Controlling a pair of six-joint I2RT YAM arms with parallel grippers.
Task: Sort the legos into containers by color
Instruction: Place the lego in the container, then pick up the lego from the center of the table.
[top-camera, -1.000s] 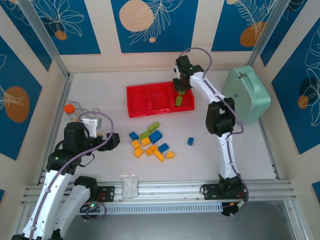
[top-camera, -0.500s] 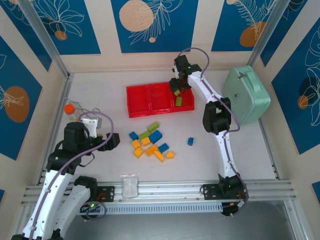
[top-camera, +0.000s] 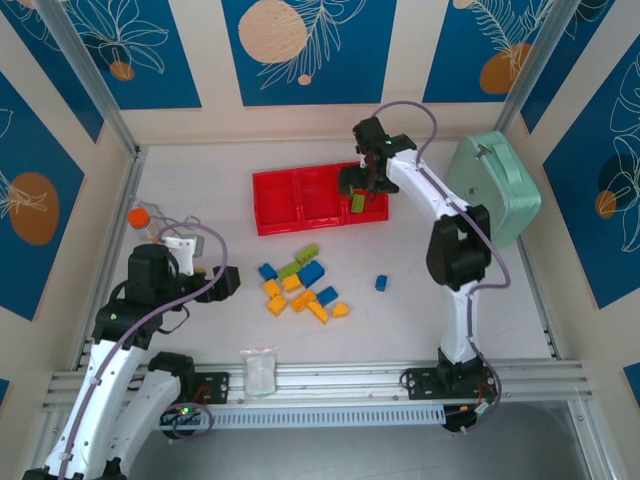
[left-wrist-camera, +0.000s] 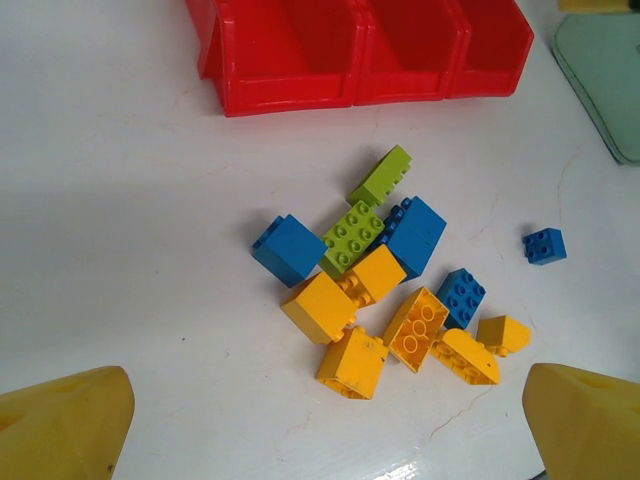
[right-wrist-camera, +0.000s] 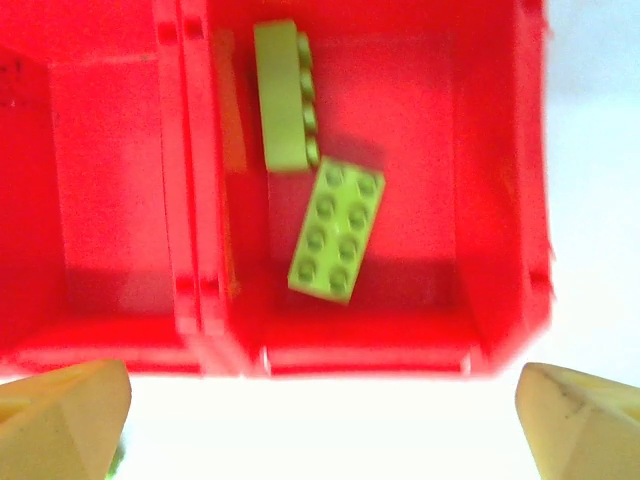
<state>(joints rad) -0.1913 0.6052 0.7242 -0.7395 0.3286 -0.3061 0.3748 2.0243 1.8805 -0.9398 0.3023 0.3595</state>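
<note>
The red containers (top-camera: 300, 215) stand at the back of the table as three joined bins. My right gripper (top-camera: 362, 181) hovers over the right bin, open and empty (right-wrist-camera: 325, 418). Two lime green legos lie in that bin (right-wrist-camera: 500, 200): one flat with studs up (right-wrist-camera: 337, 232), one on its side (right-wrist-camera: 282, 95). A pile of orange-yellow, blue and green legos (top-camera: 300, 285) lies mid-table, and a lone blue one (top-camera: 381, 283) sits to its right. My left gripper (top-camera: 222, 282) stays high on the left, open (left-wrist-camera: 325, 425), facing the pile (left-wrist-camera: 385, 290).
A mint-green case (top-camera: 495, 190) stands at the right, close to my right arm. An orange-capped bottle (top-camera: 142, 220) sits at the left wall behind my left arm. A small clear packet (top-camera: 259, 370) rests by the near rail.
My right gripper has opened and let go of a green lego, which now lies in the right bin. Its arm swung slightly right. The left arm has not moved.
</note>
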